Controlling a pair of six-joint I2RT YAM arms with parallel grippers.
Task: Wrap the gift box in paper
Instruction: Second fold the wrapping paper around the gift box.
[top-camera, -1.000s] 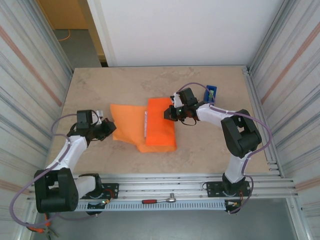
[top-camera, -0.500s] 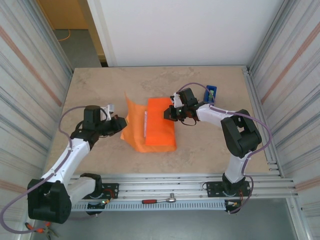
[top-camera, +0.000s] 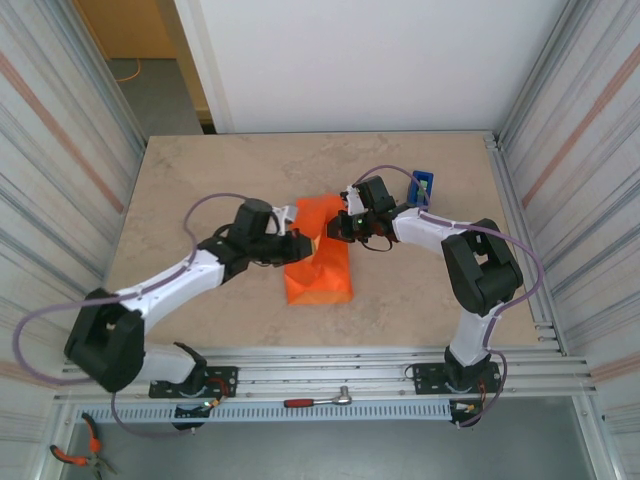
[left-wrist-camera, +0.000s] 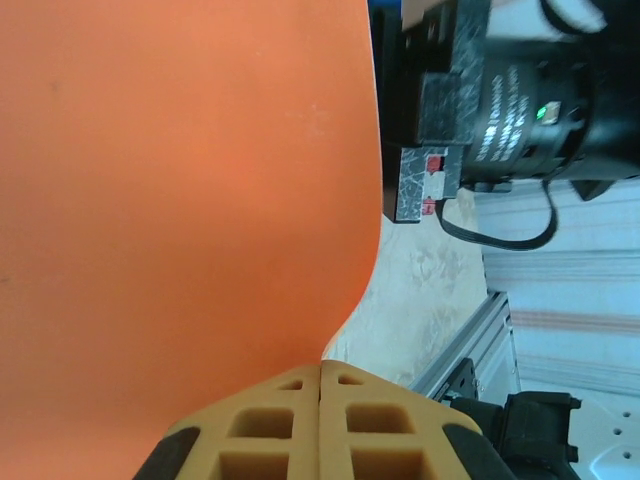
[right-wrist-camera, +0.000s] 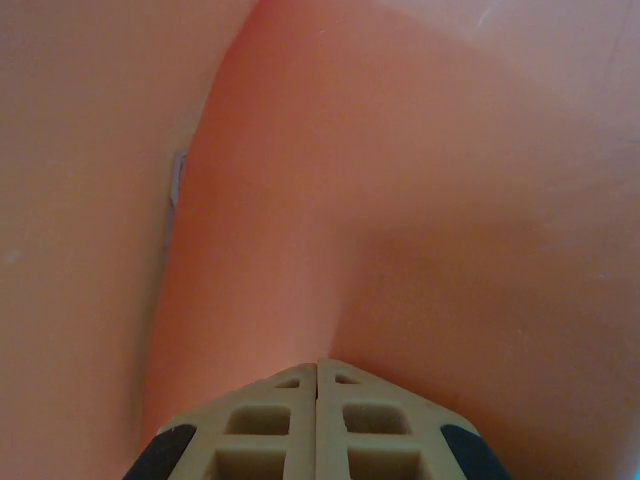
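The thin, smooth orange paper (left-wrist-camera: 180, 180) is pinched at its curved edge by the clenched left fingers (left-wrist-camera: 255, 432) and draped over the flat, squarish gift box (top-camera: 326, 280) mid-way across the marbled surface (top-camera: 200, 180). The right fingers (right-wrist-camera: 395, 432) are clenched against the paper.
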